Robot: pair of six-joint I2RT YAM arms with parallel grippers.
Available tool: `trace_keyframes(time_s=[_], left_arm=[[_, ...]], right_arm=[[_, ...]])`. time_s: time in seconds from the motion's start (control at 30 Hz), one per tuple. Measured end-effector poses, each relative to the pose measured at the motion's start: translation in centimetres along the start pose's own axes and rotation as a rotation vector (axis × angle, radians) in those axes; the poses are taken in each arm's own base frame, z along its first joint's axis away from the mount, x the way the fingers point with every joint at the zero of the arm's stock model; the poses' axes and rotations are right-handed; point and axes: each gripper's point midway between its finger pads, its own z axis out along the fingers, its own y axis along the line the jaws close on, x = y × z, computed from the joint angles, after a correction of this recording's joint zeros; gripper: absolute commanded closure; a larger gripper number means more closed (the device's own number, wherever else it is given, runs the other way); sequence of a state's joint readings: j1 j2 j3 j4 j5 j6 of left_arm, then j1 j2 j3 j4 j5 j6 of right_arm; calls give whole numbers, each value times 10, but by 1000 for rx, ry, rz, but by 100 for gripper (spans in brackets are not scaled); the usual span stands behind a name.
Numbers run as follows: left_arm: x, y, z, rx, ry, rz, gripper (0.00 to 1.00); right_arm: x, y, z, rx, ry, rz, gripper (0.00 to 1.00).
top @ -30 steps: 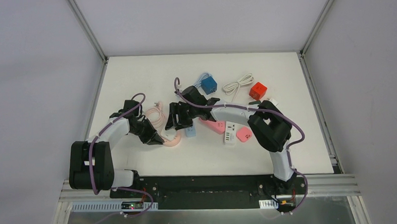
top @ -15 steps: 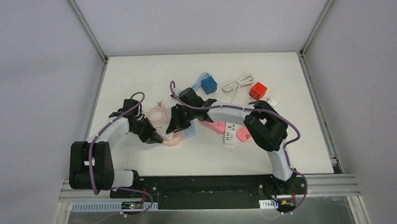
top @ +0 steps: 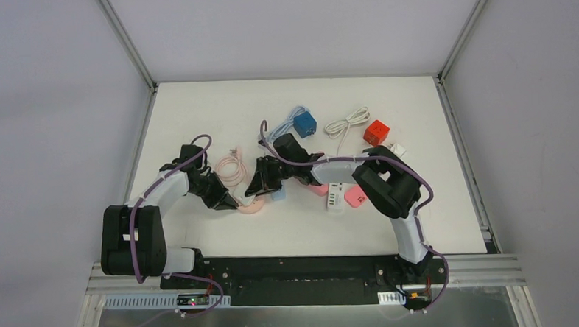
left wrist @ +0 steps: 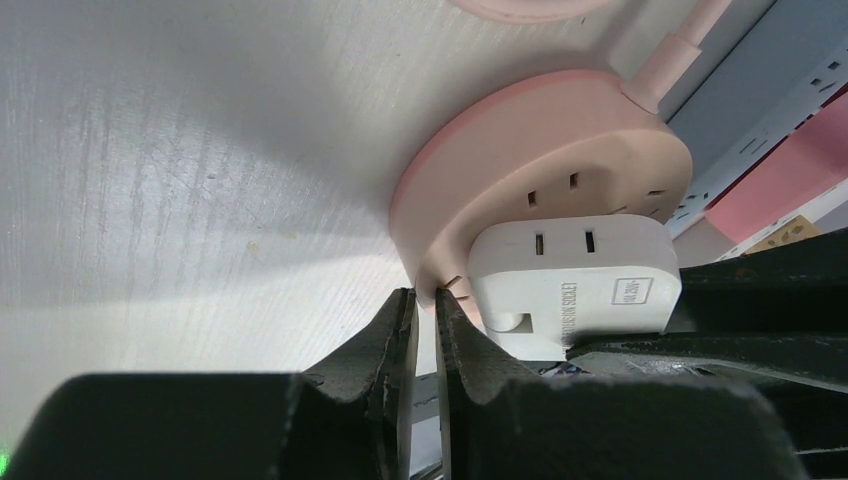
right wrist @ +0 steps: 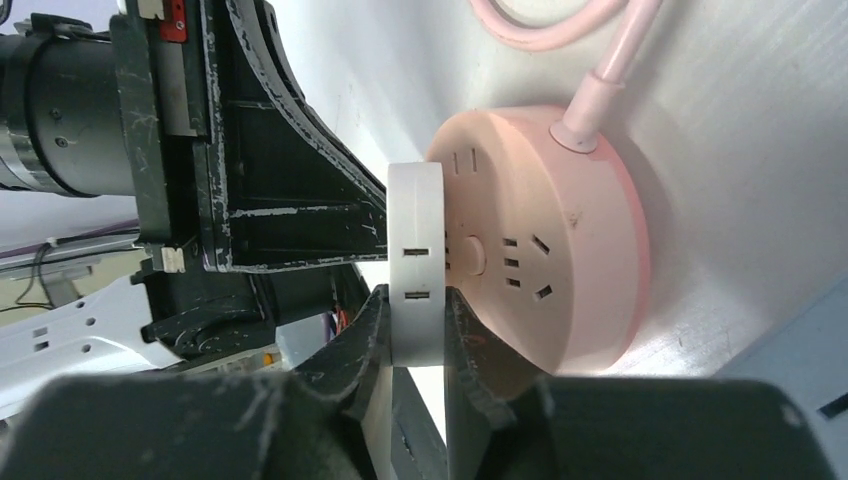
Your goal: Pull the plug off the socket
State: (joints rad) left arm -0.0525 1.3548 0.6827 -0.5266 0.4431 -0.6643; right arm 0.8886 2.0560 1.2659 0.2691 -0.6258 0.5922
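The round pink socket [top: 253, 204] lies left of the table's middle, its face [right wrist: 550, 240] tipped toward the right wrist camera. A white plug [right wrist: 415, 265] sits in it, also seen flat-on as the plug [left wrist: 570, 275] in the left wrist view. My right gripper [right wrist: 415, 300] is shut on the plug's two flat sides and comes in from the right gripper [top: 259, 187] side in the top view. My left gripper [left wrist: 425, 297] is shut, its tips pressed against the socket's rim [left wrist: 440, 250] on the left, next to the plug.
The socket's pink cable [top: 230, 167] coils behind it. A light blue strip [top: 278, 194], a pink strip [top: 318, 186], a white power strip [top: 336, 195] and a pink block [top: 356, 197] lie to the right. Farther back are a blue cube [top: 305, 124], a white cable [top: 346, 122] and a red cube [top: 376, 132].
My right gripper has come down toward the socket and shut on the white plug. The left gripper has stayed at the socket's rim.
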Motion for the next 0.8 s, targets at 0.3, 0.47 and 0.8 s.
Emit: trace_keyframes(time_s=[0.3, 0.47, 0.8], left_arm=[[3, 1, 3, -6, 14, -1, 89], [-1, 1, 4, -9, 2, 2, 89], [-1, 15, 11, -77, -6, -6, 87]], right_arm=[[1, -4, -8, -108, -31, 104, 100], [-6, 15, -19, -232, -33, 169, 100], [-20, 48, -31, -370, -62, 120, 100]])
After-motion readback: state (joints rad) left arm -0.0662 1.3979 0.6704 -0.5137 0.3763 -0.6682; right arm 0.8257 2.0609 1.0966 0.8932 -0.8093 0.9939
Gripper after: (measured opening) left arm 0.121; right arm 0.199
